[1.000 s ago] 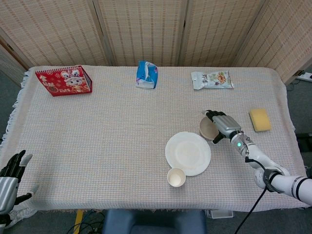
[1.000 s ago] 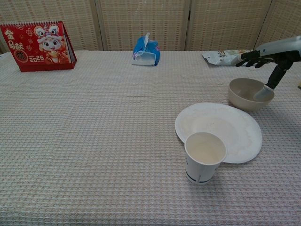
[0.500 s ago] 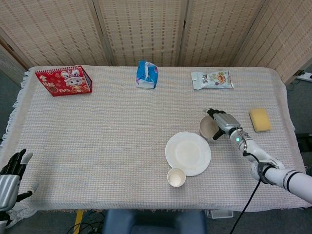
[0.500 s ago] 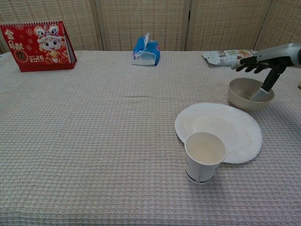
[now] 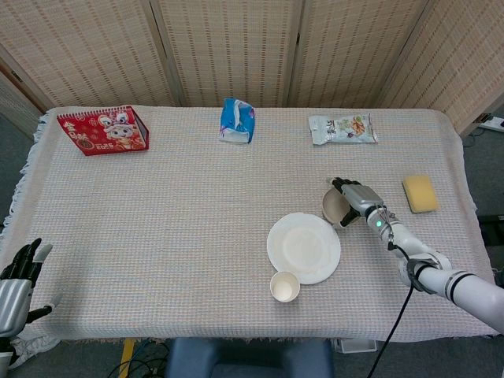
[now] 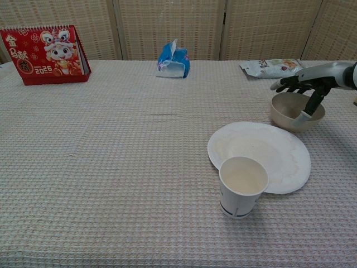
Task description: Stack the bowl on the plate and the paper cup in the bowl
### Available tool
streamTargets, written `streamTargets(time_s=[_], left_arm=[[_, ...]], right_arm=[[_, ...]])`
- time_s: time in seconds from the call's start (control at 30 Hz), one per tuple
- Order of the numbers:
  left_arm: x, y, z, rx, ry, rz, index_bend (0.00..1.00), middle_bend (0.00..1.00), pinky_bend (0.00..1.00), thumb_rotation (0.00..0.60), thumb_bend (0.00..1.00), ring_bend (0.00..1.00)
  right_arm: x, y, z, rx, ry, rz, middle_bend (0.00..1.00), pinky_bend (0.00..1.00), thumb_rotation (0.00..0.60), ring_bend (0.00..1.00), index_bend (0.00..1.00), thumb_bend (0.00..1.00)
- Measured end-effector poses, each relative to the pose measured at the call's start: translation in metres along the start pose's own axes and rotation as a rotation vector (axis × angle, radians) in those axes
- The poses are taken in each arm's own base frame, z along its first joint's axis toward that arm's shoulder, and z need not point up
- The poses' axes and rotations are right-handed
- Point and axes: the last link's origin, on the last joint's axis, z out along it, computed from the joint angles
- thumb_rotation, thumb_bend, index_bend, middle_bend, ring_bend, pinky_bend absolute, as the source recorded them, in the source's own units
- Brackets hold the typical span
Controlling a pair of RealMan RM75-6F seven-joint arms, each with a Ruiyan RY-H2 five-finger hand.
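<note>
Bowl [image 6: 297, 111] stands on the table [image 5: 173, 213] under the right hand [image 5: 356, 197], whose fingers [image 6: 290, 84] spread over the rim while the thumb is outside the near rim; whether it grips is unclear. Just to the near left of the bowl lies the plate [image 5: 304, 248], with the paper cup [image 5: 284, 287] upright at its near edge. Behind the hand sits a yellow sponge [image 5: 420, 193], and a snack packet [image 5: 342, 128] lies at the far edge. The left hand [image 5: 17, 277] hangs off the table corner, fingers apart.
</note>
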Motion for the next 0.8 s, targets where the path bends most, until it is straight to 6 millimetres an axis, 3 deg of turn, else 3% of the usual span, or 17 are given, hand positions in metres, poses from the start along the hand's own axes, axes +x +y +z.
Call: streamTargets(time_s=[0.07,0.23,0.37,0.6,0.8], left_arm=[[0.0,0.0,0.0,-0.002,0.0,-0.001,0.0,0.04,0.29,0.597,0.28,0.0],[0.0,0.001,-0.001,-0.007,0.0,-0.002,0.0,0.04,0.28,0.599,0.28,0.0],[0.001,0.002,-0.001,-0.01,0.005,-0.004,0.0,0.04,0.29,0.599,0.28,0.0],[0.0,0.004,-0.001,-0.022,-0.002,-0.001,0.0,0.04,0.29,0.598,0.28,0.0],[-0.002,0.008,-0.002,-0.034,-0.003,0.005,0.0,0.04,0.28,0.598,0.28,0.0]], right_arm=[[0.0,0.0,0.0,0.003,0.013,-0.004,0.2,0.07,0.6,0.11,0.1,0.18],[0.0,0.002,0.0,0.009,0.043,-0.013,0.32,0.27,0.6,0.25,0.24,0.26],[-0.002,0.002,0.0,0.013,0.058,-0.017,0.39,0.34,0.6,0.31,0.31,0.3],[0.002,-0.002,-0.006,0.036,0.088,-0.014,0.39,0.36,0.6,0.31,0.32,0.31],[0.012,-0.013,-0.022,0.078,0.116,-0.006,0.39,0.36,0.6,0.31,0.32,0.3]])
